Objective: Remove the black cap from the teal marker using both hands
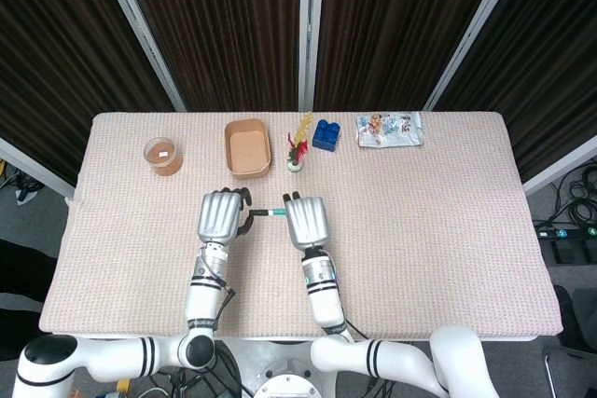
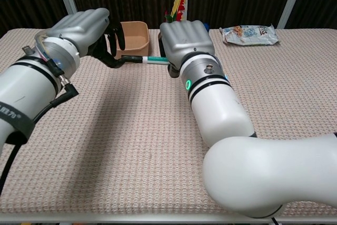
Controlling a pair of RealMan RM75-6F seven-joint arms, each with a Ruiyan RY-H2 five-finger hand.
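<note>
the right hand (image 1: 305, 221) is closed around the teal marker (image 2: 154, 60), a slim cylindrical barrel held level above the woven beige tabletop (image 1: 438, 230). the marker projects toward the left hand (image 1: 221, 215). the black cap (image 2: 130, 58) sits at the marker's free end, at the dark fingers (image 2: 115, 34) of the left hand, which are still open beside it. both hands have smooth metallic-grey backs. behind them stand a rounded tan tray (image 1: 247, 147), a small round clear container (image 1: 163, 156) with brown contents, a blue building brick (image 1: 326, 133), a feathered ornament (image 1: 298, 142) and a crinkled foil packet (image 1: 389, 129).
</note>
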